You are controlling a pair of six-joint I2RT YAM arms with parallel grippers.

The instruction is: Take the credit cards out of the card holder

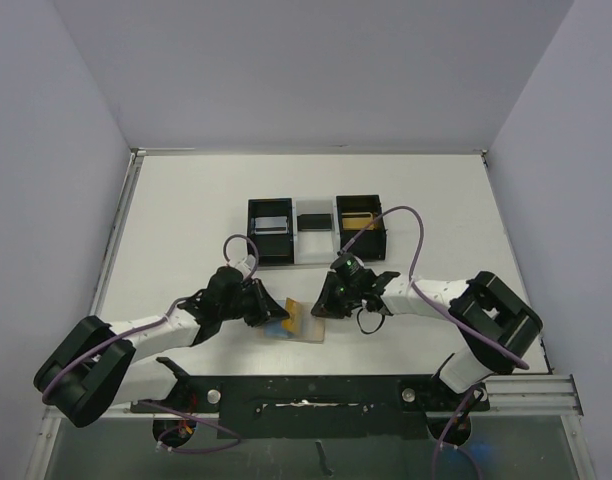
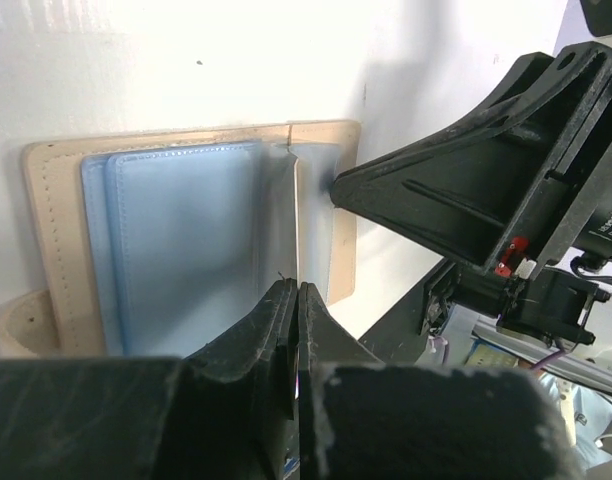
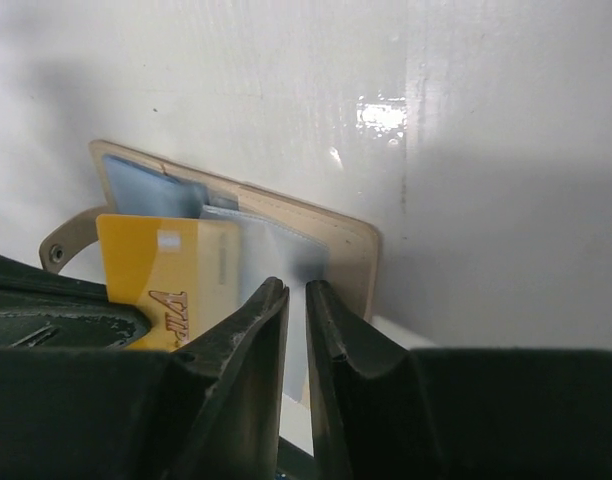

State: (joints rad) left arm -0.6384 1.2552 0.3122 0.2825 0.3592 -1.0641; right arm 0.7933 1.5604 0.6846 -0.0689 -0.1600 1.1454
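The tan card holder [image 1: 308,322] lies open on the table between both arms; it also shows in the left wrist view [image 2: 46,200] and the right wrist view [image 3: 336,240], with light blue pockets [image 2: 176,250]. A yellow credit card [image 3: 161,275] sticks partly out of it toward the left arm [image 1: 283,324]. My left gripper [image 2: 297,288] is shut on a thin card edge. A light blue-grey card [image 3: 276,255] sits in the holder under my right gripper [image 3: 297,285]. Its jaws stand a narrow slit apart, tips down on the holder's right part, nothing visibly between them.
A black-and-white three-compartment tray [image 1: 254,232] stands behind the holder, with a pale card [image 1: 271,223] in its left compartment and a tan item [image 1: 359,218] in its right one. The right arm's cable [image 1: 416,240] loops over the tray's right side. A black rail [image 1: 316,392] runs along the near edge.
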